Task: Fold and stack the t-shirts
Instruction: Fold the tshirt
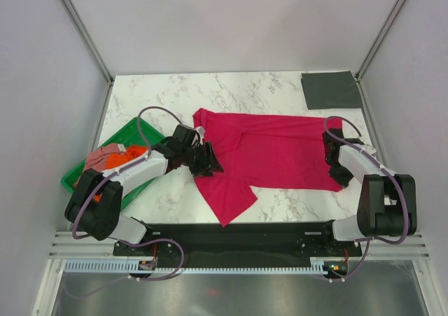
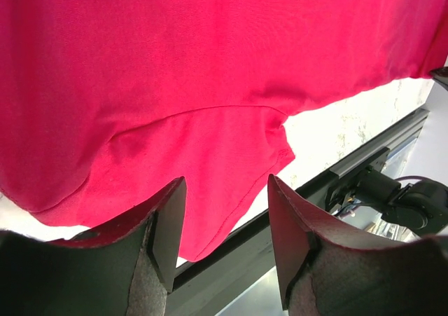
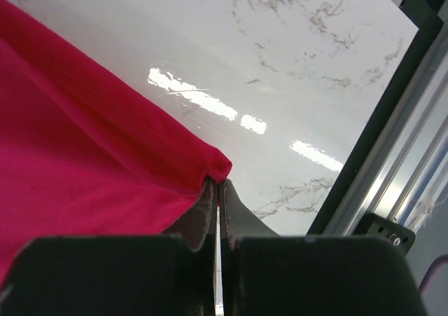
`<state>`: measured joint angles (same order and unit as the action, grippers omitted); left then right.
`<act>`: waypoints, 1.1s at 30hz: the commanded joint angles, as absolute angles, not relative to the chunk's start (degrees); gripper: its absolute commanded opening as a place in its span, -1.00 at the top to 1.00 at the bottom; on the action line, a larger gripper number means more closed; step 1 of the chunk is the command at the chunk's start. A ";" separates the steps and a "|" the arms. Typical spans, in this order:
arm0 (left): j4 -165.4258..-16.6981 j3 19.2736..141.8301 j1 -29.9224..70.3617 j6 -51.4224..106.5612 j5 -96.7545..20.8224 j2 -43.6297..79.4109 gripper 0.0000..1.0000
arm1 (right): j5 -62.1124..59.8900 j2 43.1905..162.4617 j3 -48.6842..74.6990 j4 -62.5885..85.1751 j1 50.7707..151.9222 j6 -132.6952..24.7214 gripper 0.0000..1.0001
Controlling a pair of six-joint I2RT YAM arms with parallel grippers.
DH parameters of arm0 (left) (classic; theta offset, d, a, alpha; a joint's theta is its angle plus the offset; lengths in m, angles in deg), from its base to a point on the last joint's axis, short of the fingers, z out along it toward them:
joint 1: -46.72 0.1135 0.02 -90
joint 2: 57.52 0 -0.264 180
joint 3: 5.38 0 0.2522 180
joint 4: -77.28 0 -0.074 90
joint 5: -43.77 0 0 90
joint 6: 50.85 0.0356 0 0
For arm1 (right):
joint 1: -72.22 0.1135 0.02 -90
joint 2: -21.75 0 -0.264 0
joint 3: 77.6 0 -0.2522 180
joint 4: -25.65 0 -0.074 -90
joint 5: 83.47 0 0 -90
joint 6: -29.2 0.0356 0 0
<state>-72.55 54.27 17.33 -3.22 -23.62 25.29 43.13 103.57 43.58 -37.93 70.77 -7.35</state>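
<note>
The crimson-red t-shirt (image 1: 269, 151) lies spread flat across the middle of the marble table, one sleeve pointing at the near edge. At the shirt's left side, my left gripper (image 1: 210, 160) hovers open. In the left wrist view its jaws (image 2: 227, 218) stand wide apart over the sleeve (image 2: 210, 148), holding nothing. My right gripper (image 1: 341, 178) is at the shirt's near right corner. There the right wrist view shows it (image 3: 218, 184) shut on a pinch of the red hem (image 3: 220, 167). A dark grey mat lies flat at the back right.
A green tray (image 1: 126, 130) stands at the left edge, holding a crumpled orange t-shirt (image 1: 127, 156) and a dusty pink one (image 1: 103, 155). The black rail (image 1: 245, 230) runs along the table's near edge. Grey walls enclose the back and both sides.
</note>
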 commanded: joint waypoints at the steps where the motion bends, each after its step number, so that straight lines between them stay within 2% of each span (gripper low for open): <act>1: -73.14 53.91 17.10 -3.74 -24.34 22.64 -0.17 | 48.88 103.74 43.64 -41.46 70.81 1.24 1.00; 4: -73.14 53.38 17.10 -3.48 -24.25 21.86 -0.17 | 51.60 105.50 42.59 -42.07 70.73 2.83 0.68; 5: -73.14 53.12 17.10 -3.39 -24.08 21.68 -0.18 | 52.23 105.94 41.63 -42.95 70.64 3.09 0.45; 8: -73.14 52.77 17.36 -3.30 -23.20 20.27 -0.19 | 54.16 106.74 40.05 -46.03 69.67 4.32 0.10; 9: -73.14 52.94 17.62 -3.13 -22.76 19.83 -0.19 | 54.34 106.56 39.60 -46.38 68.63 4.06 0.07; 15: -71.39 54.78 19.82 0.65 -19.60 16.84 -0.22 | 53.39 101.82 32.75 -47.18 68.00 -4.80 0.10; 19: -68.48 55.67 20.26 3.37 -19.25 16.23 -0.24 | 35.67 100.67 30.98 -34.38 69.67 -19.29 0.29; 21: -68.39 54.88 20.26 3.29 -18.98 15.96 -0.25 | 31.33 102.68 30.55 -33.11 69.58 -19.49 0.38; 22: -68.39 54.44 20.26 2.68 -18.98 15.87 -0.26 | 31.23 103.48 30.28 -32.59 69.58 -19.49 0.46; 25: -68.30 51.81 20.26 1.89 -19.86 16.57 -0.28 | 30.61 106.64 31.16 -30.48 68.62 -19.93 0.51; 33: -68.48 45.39 17.99 0.22 -27.58 22.81 -0.21 | 31.31 106.91 42.32 -20.91 62.73 -23.44 0.56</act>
<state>-68.95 46.77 19.45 0.23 -22.90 20.72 31.46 107.41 39.61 -26.09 65.08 -20.68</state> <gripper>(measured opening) 0.619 0.221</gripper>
